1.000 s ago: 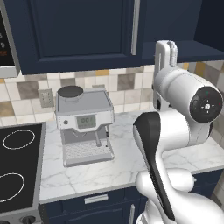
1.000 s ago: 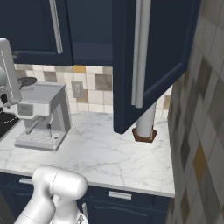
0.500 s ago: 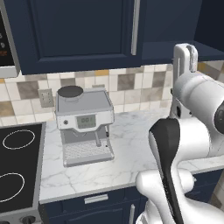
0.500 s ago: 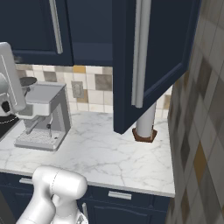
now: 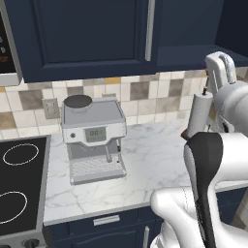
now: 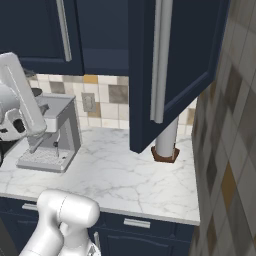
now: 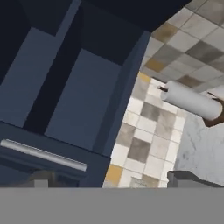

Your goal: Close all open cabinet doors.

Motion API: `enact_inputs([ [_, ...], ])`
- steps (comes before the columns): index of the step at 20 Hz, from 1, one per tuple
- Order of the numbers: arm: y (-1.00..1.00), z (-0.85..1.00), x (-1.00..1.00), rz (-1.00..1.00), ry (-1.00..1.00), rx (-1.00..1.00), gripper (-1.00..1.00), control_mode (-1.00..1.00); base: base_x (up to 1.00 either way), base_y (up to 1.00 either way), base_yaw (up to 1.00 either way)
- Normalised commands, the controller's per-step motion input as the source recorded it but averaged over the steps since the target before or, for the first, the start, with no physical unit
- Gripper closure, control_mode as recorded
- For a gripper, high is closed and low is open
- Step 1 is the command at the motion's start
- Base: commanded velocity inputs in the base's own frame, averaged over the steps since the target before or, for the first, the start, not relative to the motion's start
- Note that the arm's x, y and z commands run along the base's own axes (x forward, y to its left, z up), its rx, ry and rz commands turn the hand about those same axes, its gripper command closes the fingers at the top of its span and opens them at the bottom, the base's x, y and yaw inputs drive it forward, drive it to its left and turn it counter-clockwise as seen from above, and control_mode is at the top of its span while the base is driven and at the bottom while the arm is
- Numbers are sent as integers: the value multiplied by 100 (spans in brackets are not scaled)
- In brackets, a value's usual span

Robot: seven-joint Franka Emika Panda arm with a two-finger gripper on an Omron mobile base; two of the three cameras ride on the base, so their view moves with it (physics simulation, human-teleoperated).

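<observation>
On my left the closed cabinet door (image 6: 35, 35) sits flush; to the right the open cabinet door (image 6: 170, 65) swings out over the paper towel roll (image 6: 165, 142). My fingers (image 7: 181, 178) stand spread, holding nothing. I judge I'm approaching; next I push that door shut.

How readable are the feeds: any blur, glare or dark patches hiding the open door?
Right base view: sharp, evenly lit, the open cabinet door and its handle clear. Left base view: sharp, the cabinet recess dark. Hand view: softer, rolled, cabinet interior in shadow; no glare.
</observation>
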Motion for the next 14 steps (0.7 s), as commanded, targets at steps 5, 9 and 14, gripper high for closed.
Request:
enact_inputs([
  [5, -34, 0, -18, -13, 9, -37, -100, -100, 0, 0, 0],
  [9, -33, 0, -14, -12, 12, -39, -100, -100, 0, 0, 0],
  [14, -40, 0, -20, -3, 6, -34, -100, -100, 0, 0, 0],
])
